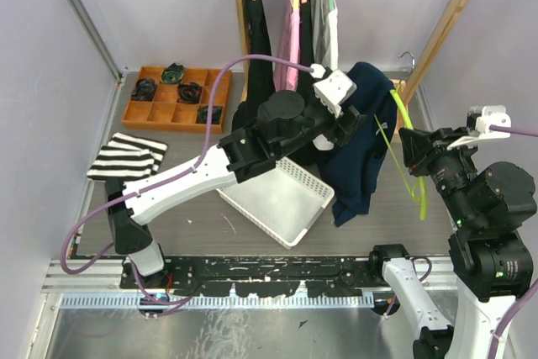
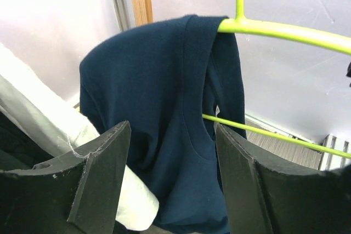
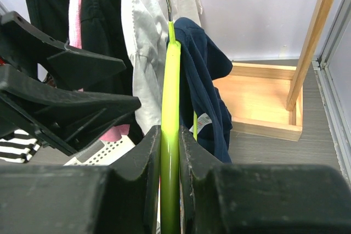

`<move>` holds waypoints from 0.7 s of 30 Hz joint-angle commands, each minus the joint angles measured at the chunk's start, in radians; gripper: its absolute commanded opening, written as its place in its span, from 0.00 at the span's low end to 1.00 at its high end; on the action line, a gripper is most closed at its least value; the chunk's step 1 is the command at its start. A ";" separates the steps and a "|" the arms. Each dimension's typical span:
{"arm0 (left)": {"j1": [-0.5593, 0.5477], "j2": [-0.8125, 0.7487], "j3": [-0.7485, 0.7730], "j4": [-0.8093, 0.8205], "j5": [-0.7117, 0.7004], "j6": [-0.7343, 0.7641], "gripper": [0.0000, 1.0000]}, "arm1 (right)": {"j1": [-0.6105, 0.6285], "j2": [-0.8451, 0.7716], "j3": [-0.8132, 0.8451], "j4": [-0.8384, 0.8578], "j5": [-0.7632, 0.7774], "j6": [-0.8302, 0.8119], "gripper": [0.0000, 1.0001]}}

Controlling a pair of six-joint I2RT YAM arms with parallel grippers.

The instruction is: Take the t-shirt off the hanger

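A navy t-shirt (image 1: 363, 145) hangs bunched on one end of a lime-green hanger (image 1: 408, 153), in mid-air right of centre. In the left wrist view the shirt (image 2: 164, 113) drapes over the hanger's arm (image 2: 285, 31). My left gripper (image 1: 351, 124) is open, its jaws short of the shirt. My right gripper (image 1: 407, 147) is shut on the hanger's arm (image 3: 170, 135), with the shirt (image 3: 205, 80) just beyond it.
A white perforated basket (image 1: 282, 199) lies below the left arm. A wooden rack (image 1: 454, 14) behind carries several hanging garments (image 1: 294, 23). An orange compartment tray (image 1: 172, 98) and a folded striped shirt (image 1: 126, 157) lie at the left.
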 commanded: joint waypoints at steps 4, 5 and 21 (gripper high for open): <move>0.056 -0.043 -0.024 0.073 0.096 -0.060 0.71 | -0.004 -0.022 0.031 0.157 -0.004 -0.016 0.01; 0.068 -0.040 -0.024 0.079 0.127 -0.079 0.71 | -0.004 -0.023 0.031 0.157 -0.007 -0.014 0.01; 0.081 0.082 0.092 0.062 0.294 -0.096 0.70 | -0.004 -0.016 0.053 0.166 -0.048 -0.003 0.01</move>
